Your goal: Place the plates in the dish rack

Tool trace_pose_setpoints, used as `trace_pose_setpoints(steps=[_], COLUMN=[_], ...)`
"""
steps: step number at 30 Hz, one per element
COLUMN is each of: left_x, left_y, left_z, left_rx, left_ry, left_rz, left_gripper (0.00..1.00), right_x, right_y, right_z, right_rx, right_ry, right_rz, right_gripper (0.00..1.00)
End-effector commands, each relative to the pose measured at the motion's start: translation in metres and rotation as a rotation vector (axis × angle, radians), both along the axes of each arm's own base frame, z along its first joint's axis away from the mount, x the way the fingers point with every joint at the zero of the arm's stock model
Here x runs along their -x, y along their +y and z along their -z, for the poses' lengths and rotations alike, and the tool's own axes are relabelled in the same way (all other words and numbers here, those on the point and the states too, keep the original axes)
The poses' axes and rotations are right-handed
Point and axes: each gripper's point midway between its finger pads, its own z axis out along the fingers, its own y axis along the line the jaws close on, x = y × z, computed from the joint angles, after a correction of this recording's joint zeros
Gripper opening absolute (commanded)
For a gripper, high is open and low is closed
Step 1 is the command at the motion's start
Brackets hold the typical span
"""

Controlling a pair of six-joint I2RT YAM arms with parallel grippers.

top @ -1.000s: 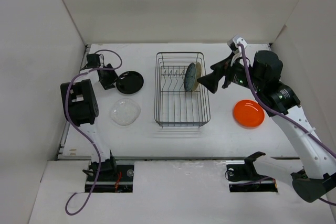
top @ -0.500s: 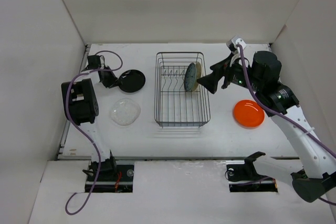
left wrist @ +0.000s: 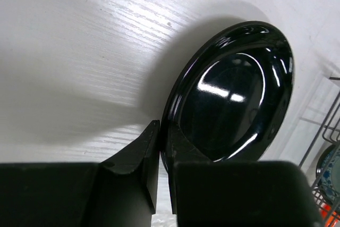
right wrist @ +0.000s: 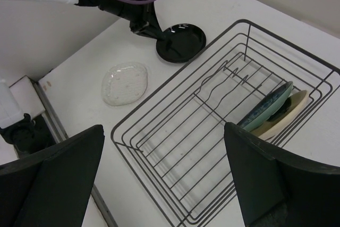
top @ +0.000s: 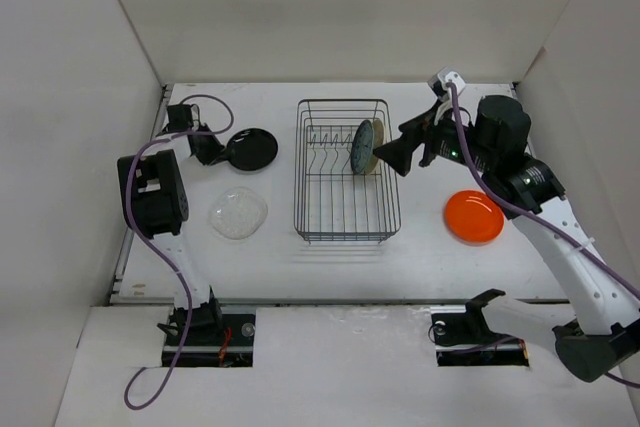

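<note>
My left gripper (top: 221,150) is shut on the near rim of the black plate (top: 253,148), which is tilted up off the table left of the dish rack (top: 345,222). In the left wrist view the fingers (left wrist: 143,158) pinch the plate's rim (left wrist: 234,99). The teal plate (top: 364,147) and cream plate (top: 377,147) stand on edge in the rack's right side. The clear glass plate (top: 238,214) lies flat on the table. The orange plate (top: 473,217) lies right of the rack. My right gripper (top: 386,158) is open and empty, above the rack's right edge.
White walls close in the table on the left, back and right. The right wrist view shows the rack's prongs (right wrist: 234,81), the black plate (right wrist: 181,42) and the glass plate (right wrist: 123,82). The left arm's purple cable (top: 205,102) loops near the back left corner.
My left gripper has lifted and tilted the black plate, shifting it slightly toward the back and the rack. My right arm has edged a little left.
</note>
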Motion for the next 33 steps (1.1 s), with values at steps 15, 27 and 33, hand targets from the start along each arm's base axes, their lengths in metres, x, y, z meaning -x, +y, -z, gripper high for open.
trace_pose_setpoints(steps=[15, 27, 33], left_x=[0.007, 0.057, 0.072], left_y=[-0.013, -0.112, -0.134], left_z=[-0.178, -0.291, -0.312], left_rx=[-0.09, 0.003, 0.076], left_ry=[-0.423, -0.738, -0.786], left_rz=[-0.001, 0.282, 0.365], left_gripper=[0.0, 0.0, 0.0], right_x=[-0.044, -0.141, -0.157], right_y=[0.033, 0.073, 0.081], right_z=[-0.004, -0.001, 0.004], right_rx=[-0.096, -0.091, -0.106], right_ry=[-0.072, -0.083, -0.061], right_rz=[-0.124, -0.147, -0.172], right_gripper=[0.98, 0.98, 0.98])
